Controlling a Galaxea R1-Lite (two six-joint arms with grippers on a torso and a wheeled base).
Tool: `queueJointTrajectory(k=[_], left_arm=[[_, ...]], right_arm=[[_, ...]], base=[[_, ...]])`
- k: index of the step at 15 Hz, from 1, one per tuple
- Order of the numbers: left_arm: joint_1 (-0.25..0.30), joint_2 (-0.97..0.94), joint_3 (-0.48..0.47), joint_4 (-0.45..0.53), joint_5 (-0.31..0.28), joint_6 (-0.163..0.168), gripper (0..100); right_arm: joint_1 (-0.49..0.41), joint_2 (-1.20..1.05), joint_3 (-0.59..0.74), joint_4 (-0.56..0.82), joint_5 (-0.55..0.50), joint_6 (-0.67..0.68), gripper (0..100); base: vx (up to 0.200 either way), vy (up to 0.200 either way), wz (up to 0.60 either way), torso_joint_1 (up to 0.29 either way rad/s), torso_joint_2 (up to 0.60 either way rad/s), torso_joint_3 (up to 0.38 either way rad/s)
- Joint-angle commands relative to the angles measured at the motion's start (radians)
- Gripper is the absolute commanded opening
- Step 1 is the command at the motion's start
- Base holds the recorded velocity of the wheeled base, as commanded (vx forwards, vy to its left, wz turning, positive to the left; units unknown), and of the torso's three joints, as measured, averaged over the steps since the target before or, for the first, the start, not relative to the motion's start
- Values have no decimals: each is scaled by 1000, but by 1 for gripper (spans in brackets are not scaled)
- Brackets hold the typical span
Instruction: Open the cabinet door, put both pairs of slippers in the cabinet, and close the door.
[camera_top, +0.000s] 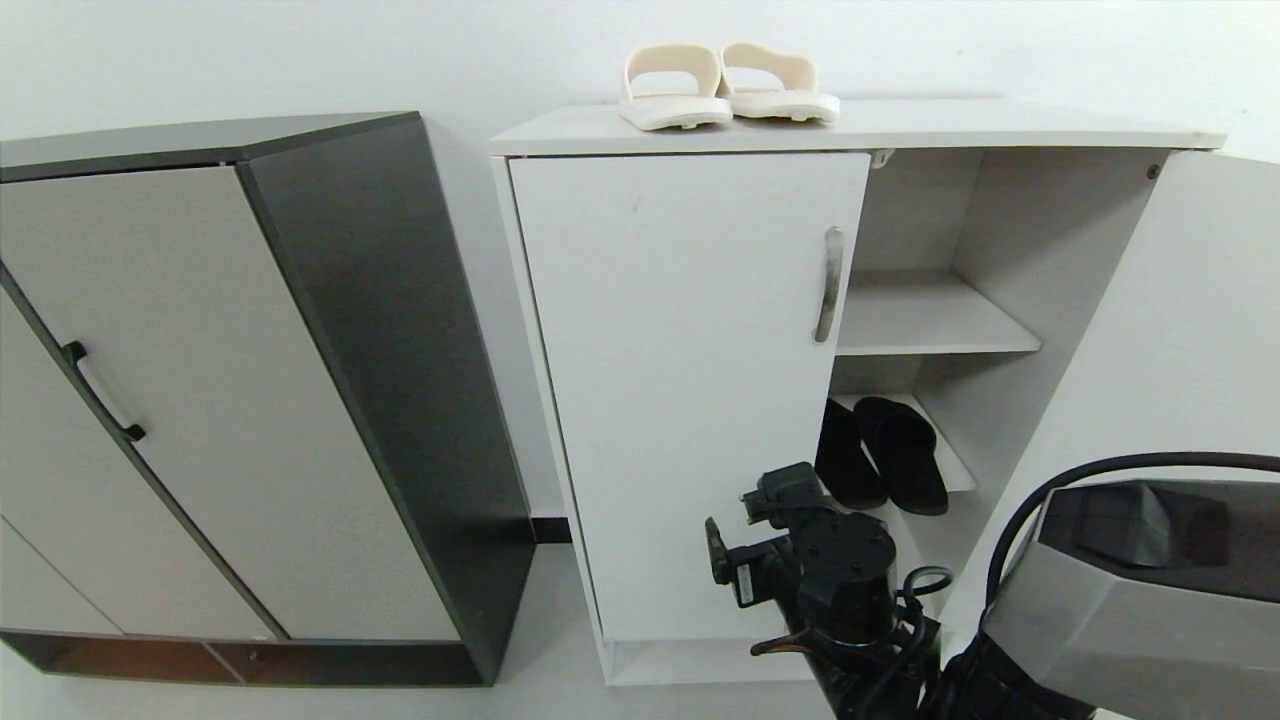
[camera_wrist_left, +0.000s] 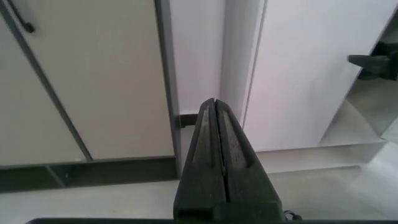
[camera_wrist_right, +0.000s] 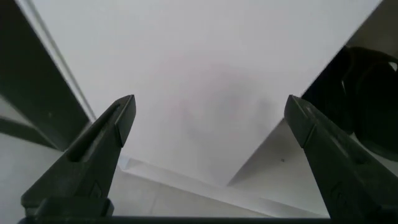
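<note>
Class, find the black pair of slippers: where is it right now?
In the head view the black slippers lie side by side on the lower shelf in the open right half of the white cabinet, beside its closed left door.

No legible text, labels, numbers or signs anywhere; cabinet fronts, cream slippers plain.

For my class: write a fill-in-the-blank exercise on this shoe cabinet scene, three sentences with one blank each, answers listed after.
1. The cream slippers lie on ____ of the white cabinet.
2. The black slippers sit ____ the cabinet, past its open door.
3. The right end effector is open, while the left end effector is ____.
Missing words: top; inside; shut.
</note>
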Motion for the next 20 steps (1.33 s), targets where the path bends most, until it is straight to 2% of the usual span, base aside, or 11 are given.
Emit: queueJointTrajectory(k=[1, 5, 9, 20], left_arm=[[0, 1, 0, 0, 0, 0, 0], [0, 1, 0, 0, -1, 0, 0], [0, 1, 0, 0, -1, 0, 0], [0, 1, 0, 0, -1, 0, 0]], right_arm=[[1, 11, 0, -1, 0, -1, 100], [5, 16, 0, -10, 1, 1, 100], [6, 14, 0, -15, 1, -5, 100], [5, 17, -3, -15, 1, -5, 100]], base=[[0, 0, 0, 0, 0, 0], [0, 0, 0, 0, 0, 0], [0, 0, 0, 11, -190, -281], [0, 0, 0, 108, -479, -340]])
